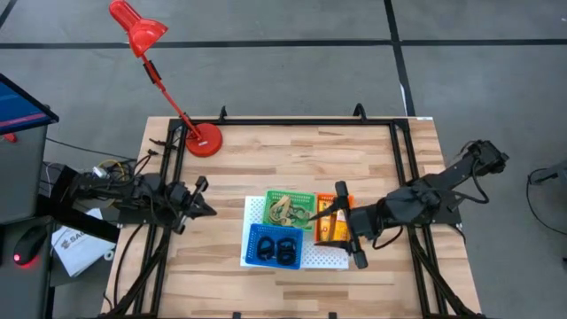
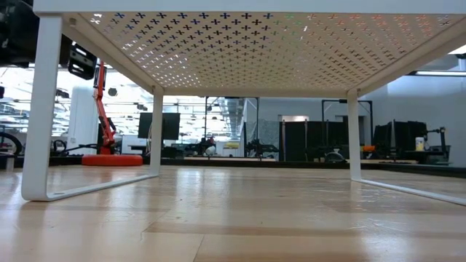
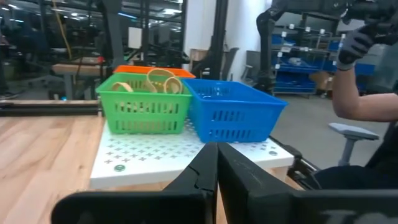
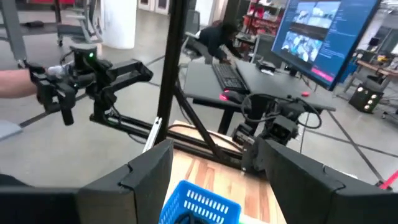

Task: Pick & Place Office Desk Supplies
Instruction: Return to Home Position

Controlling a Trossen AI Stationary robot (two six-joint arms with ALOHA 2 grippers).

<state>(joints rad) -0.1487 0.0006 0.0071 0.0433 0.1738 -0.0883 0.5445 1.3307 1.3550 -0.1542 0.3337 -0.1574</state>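
Three small trays stand on a white perforated board (image 1: 323,259). The green tray (image 1: 290,208) holds tan rubber-band loops (image 3: 157,81). The blue tray (image 1: 275,246) holds black ring loops (image 1: 285,249). The orange tray (image 1: 330,221) holds yellow-orange blocks. My right gripper (image 1: 349,225) is part open above the orange tray's right side; its wrist view looks past the open fingers (image 4: 217,180) over the blue tray (image 4: 194,205). My left gripper (image 1: 202,202) is shut (image 3: 216,180) left of the board, pointing at the green tray (image 3: 146,106) and blue tray (image 3: 233,115).
A red desk lamp (image 1: 168,89) stands on its round base (image 1: 204,140) at the table's far left. From table height the board (image 2: 240,44) shows as a raised shelf on white legs. A person's arm (image 3: 367,93) shows beyond the table. Bare wood lies near and far of the board.
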